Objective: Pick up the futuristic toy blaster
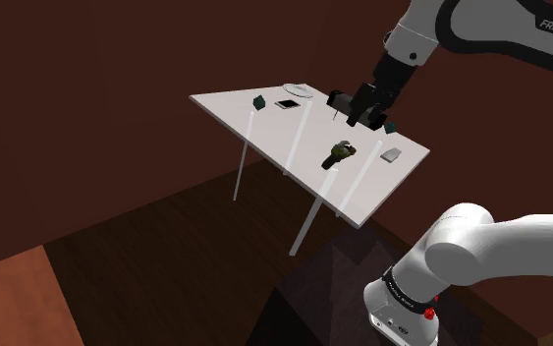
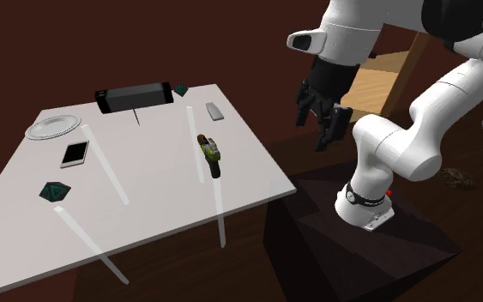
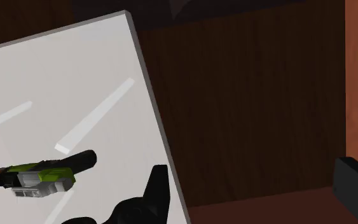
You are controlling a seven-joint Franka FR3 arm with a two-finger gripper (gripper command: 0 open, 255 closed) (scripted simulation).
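The toy blaster (image 2: 209,154) is lime green and black with an orange tip. It lies flat on the white table (image 2: 145,214), near the edge closest to the stand. In the shoulder view the blaster (image 1: 341,152) sits below and a little left of my gripper (image 1: 360,116). My gripper (image 2: 314,129) hangs in the air above and past the table's right edge, well clear of the blaster. In the wrist view the blaster (image 3: 37,175) lies off to the side of one black finger (image 3: 152,191). The other finger stands far apart, so my gripper (image 3: 254,191) is open and holds nothing.
On the table are a long black box (image 2: 134,96), a round plate (image 2: 53,128), a white phone-like slab (image 2: 75,154), a dark green block (image 2: 55,190) and a small grey piece (image 2: 214,111). A dark wooden floor surrounds the table.
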